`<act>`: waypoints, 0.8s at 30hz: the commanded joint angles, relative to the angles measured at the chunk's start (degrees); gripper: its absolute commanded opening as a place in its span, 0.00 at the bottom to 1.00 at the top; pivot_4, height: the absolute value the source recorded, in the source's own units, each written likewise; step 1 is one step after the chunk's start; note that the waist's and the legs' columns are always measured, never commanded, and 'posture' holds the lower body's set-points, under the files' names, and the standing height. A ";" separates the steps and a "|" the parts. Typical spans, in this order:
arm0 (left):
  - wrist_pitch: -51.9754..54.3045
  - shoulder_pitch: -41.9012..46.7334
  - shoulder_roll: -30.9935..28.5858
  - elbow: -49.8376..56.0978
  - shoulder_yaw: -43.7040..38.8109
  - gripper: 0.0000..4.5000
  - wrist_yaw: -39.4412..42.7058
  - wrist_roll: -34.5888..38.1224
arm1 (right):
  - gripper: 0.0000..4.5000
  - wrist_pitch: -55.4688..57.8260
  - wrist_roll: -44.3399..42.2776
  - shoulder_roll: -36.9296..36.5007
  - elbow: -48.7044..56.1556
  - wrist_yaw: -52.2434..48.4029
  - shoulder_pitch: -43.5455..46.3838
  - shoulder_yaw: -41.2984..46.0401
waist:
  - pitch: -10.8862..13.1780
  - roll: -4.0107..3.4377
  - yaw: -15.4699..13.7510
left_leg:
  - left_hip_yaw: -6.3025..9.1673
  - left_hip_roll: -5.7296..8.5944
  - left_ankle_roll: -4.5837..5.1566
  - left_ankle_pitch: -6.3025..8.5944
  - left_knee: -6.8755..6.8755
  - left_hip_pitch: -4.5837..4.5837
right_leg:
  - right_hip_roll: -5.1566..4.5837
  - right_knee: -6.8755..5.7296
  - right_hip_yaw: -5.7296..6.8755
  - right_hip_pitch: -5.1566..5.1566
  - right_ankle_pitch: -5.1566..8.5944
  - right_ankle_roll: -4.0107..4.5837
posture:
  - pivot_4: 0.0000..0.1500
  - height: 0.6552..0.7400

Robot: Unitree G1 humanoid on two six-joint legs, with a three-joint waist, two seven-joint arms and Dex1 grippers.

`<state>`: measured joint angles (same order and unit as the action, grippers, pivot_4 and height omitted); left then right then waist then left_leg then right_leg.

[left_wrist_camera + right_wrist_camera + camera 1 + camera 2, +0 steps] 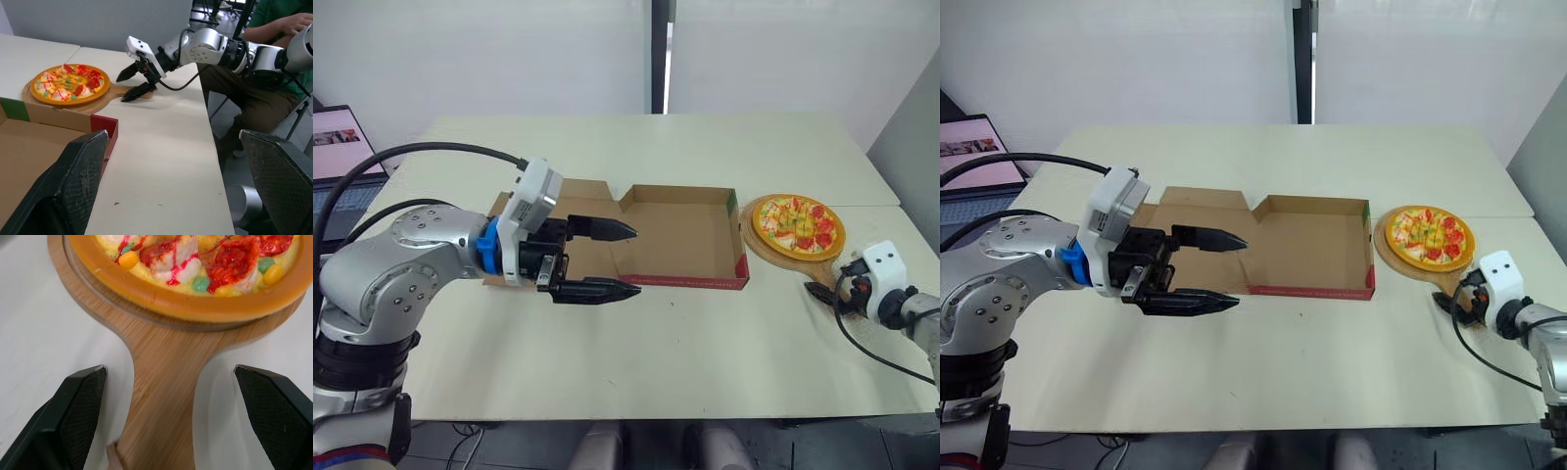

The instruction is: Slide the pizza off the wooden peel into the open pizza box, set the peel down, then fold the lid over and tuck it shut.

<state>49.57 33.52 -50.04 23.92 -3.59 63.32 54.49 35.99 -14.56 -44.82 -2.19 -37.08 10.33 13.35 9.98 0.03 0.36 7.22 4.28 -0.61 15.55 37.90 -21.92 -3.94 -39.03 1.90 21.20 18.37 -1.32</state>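
1. Nothing's really ticked off yet, I'm thinking. The pizza (797,225) is sitting whole on the wooden peel (781,257), and the peel is lying flat on the worktop (656,362), just to the right of the pizza box (675,235).
2. The box is lying open and empty in the middle of the worktop. Its lid (1197,201) is lying flat out to the left.
3. The right pincer (123,90) is sitting down at the near right, lined up on the peel's handle (161,396). Its fingers are standing apart, one on each side of the handle, and they aren't clamping on it. So I'm reading this as the moment just ahead of the grab.
4. The left pincer (636,260) is hanging over the near left part of the box, around where lid and tray are meeting. Its fingers are apart too, and it's holding nothing.
5. What's left is basically everything:
   - closing on the handle
   - lifting and tipping the peel over the right wall of the box
   - sliding the pizza in
   - parking the peel
   - swinging the lid over from the left and tucking it shut
6. I'm guessing the left arm is waiting for the lid part.
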 commanded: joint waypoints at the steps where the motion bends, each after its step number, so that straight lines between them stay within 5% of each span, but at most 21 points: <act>1: -0.18 1.02 -0.41 0.78 0.01 1.00 0.48 -0.20 | 1.00 3.49 0.42 0.56 -1.04 1.45 2.03 -1.04 | 0.00 0.00 0.01 | 0.00 0.00 0.00 0.00 0.00 0.01 | 0.00 0.00 -0.01 0.00 0.00 0.00 | 1.00 1.00; 3: -0.04 1.19 -0.33 0.86 0.00 1.00 0.32 -0.13 | 1.00 6.64 -0.38 0.85 -1.35 1.67 2.62 -0.97 | -0.01 0.01 0.01 | 0.00 0.00 0.00 0.00 0.01 0.01 | 0.00 0.00 -0.01 -0.01 0.00 0.00 | 1.00 1.00; 7: -0.04 1.27 -0.32 0.95 -0.11 1.00 -0.01 -0.21 | 0.81 7.49 -0.49 1.42 -1.56 1.60 1.80 -1.33 | -0.08 0.13 -0.05 | 0.01 0.00 0.00 0.00 0.01 0.03 | 0.00 0.00 0.00 -0.04 0.00 0.00 | 1.00 1.00; 13: -0.33 1.53 -0.91 0.06 -0.40 1.00 0.50 -0.87 | 0.38 3.13 -0.08 3.39 -1.29 1.87 0.67 -0.86 | -0.26 0.43 -0.05 | 0.01 0.00 0.01 0.00 0.03 0.07 | 0.00 0.00 -0.01 -0.07 -0.01 -0.02 | 1.00 1.00; 24: -0.44 1.86 -1.90 -1.12 -1.22 1.00 0.46 -1.51 | 0.37 3.62 -1.94 6.49 -1.30 8.07 1.02 7.47 | -0.26 0.44 -0.18 | -0.02 -0.03 0.01 0.00 0.03 0.07 | 0.10 0.00 -0.14 -0.04 -0.06 -0.06 | 1.00 1.00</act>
<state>49.63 34.11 -51.50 22.53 -3.18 63.47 52.74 39.39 -16.57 -37.98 -2.80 -31.39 11.65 17.32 9.72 0.47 0.18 7.18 4.27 -0.60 15.55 37.93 -21.86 -3.84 -39.03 1.73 21.16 18.30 -1.40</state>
